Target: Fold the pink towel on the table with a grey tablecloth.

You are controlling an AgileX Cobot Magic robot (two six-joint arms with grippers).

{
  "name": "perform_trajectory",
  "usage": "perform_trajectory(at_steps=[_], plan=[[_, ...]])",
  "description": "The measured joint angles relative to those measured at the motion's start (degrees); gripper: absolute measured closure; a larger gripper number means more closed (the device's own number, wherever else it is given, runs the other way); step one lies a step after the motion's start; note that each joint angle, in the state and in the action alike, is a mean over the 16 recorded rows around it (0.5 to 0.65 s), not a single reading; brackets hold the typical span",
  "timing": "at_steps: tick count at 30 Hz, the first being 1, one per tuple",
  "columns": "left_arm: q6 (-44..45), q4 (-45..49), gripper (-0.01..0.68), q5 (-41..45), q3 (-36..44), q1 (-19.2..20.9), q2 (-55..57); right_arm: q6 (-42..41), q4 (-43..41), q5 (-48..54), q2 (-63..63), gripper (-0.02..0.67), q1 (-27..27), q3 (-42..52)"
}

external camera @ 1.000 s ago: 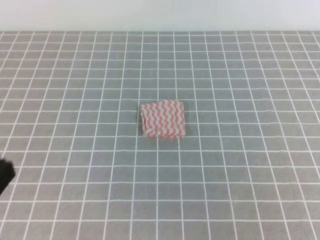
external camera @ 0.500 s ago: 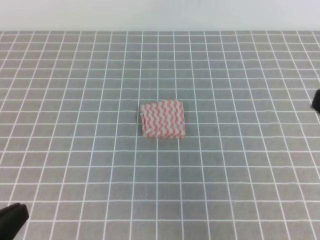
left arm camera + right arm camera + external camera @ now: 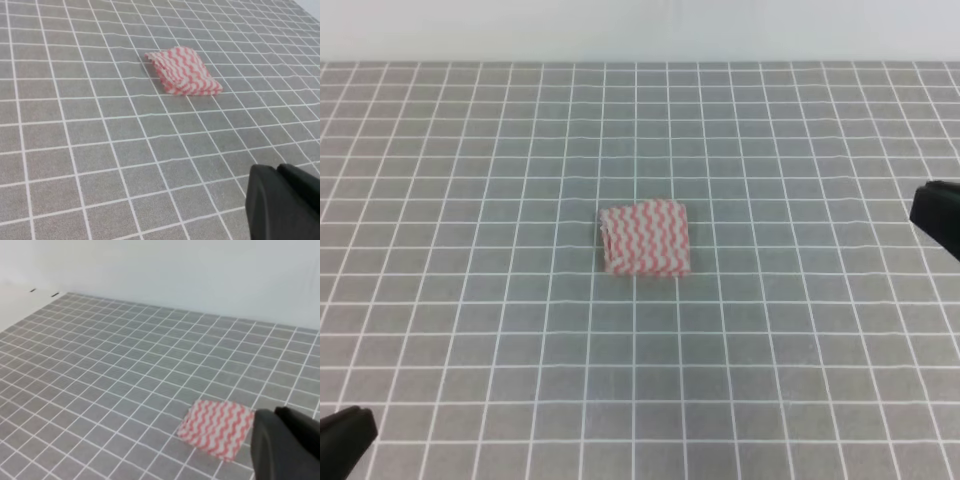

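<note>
The pink towel [image 3: 645, 238] lies folded into a small thick rectangle near the middle of the table with a grey tablecloth [image 3: 470, 300]. It also shows in the left wrist view [image 3: 182, 71] and the right wrist view [image 3: 217, 427]. My left gripper [image 3: 342, 432] is a dark tip at the bottom left corner, far from the towel. The right gripper [image 3: 938, 215] pokes in at the right edge, several grid cells from it. In each wrist view the gripper, left [image 3: 280, 200] and right [image 3: 282, 440], shows black fingers pressed together, holding nothing.
A white wall [image 3: 175, 270] rises behind the table's far edge. White grid lines cover the cloth on all sides of the towel.
The left gripper dropped from the left edge to the bottom left corner. The right gripper came into view at the right edge and moved inward. The towel has not moved.
</note>
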Motion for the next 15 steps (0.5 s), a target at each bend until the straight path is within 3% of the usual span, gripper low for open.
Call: perform_trajectory(at_steps=[15], plan=[[-0.01, 0.0, 0.673, 0.05, -0.01, -0.01, 0.02, -0.97, -11.61, -8.29, -2.12, 0.665, -0.57, 3.31]])
